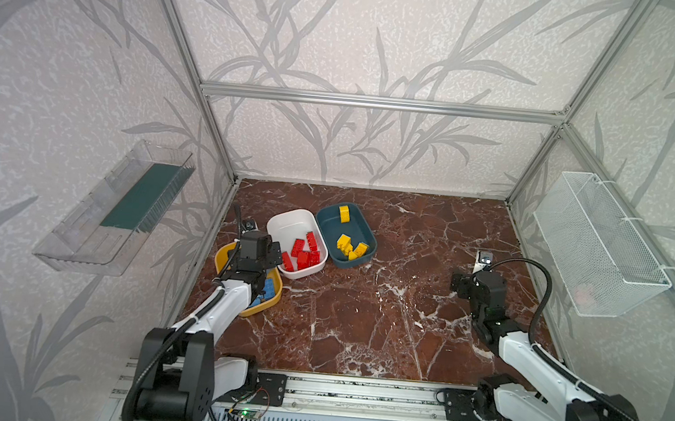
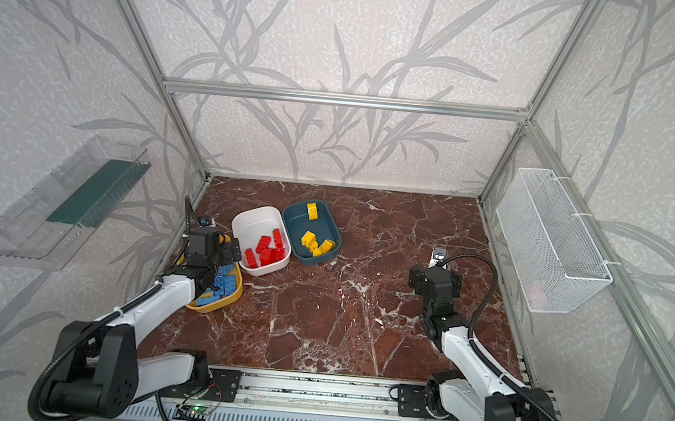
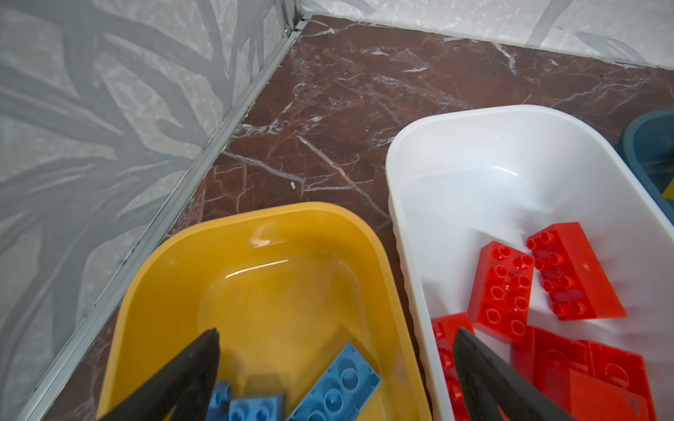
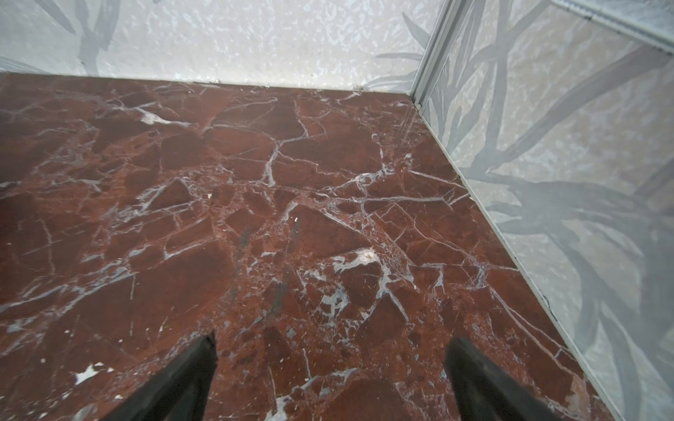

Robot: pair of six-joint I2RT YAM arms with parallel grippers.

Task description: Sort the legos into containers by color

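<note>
The left pincer [image 3: 337, 331] hangs spread, gripping nothing, over the mustard tub [image 3: 273, 255] of blue legos [image 3: 339, 382], beside the white tub [image 1: 288, 226] of red legos [image 1: 303, 253] and the teal tub [image 1: 361, 228] of yellow legos [image 1: 348, 246], while the right pincer [image 4: 332, 339], likewise spread, hovers above the marble bench [image 1: 361, 305], well apart.

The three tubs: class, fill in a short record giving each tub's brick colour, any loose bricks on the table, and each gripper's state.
white tub: red bricks
teal tub: yellow bricks
mustard tub: blue bricks
loose bricks on table: none seen
left gripper: open, empty, above mustard tub, near white tub
right gripper: open, empty, above bare table
</note>
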